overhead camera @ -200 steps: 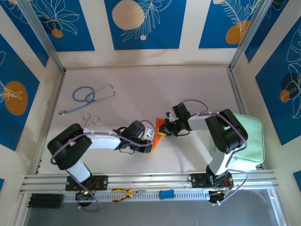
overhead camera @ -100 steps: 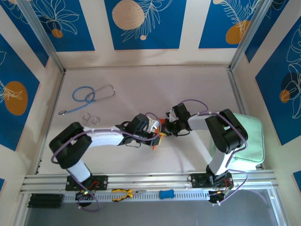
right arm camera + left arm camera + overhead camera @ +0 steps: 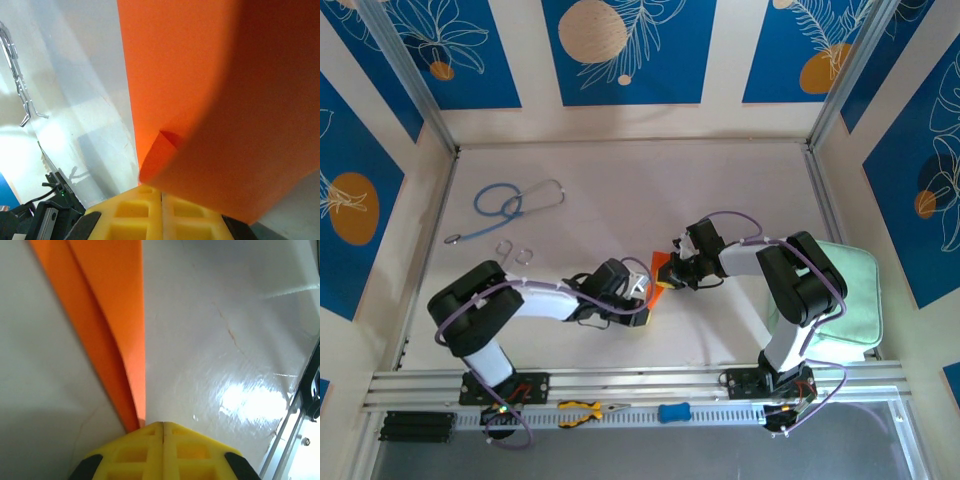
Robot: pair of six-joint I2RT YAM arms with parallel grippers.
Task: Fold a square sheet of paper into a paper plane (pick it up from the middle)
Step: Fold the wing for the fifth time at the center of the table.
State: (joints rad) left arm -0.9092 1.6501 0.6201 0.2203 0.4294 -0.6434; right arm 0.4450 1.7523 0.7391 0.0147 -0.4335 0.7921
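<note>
Two clenched grips work the square sheet of paper [image 3: 112,315], left gripper [image 3: 163,426] rubbing along the fold at its narrow end, right gripper [image 3: 161,194] holding it at its wider end; mid-fold, seemingly; next, sharpen the crease.

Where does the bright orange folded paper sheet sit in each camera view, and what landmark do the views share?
Top external: bright orange folded paper sheet, mid-table.
Left wrist: the paper is a narrow strip from top left down to bottom centre.
Right wrist: the paper covers the upper right.
Shared landmark: pale table surface under it.
</note>
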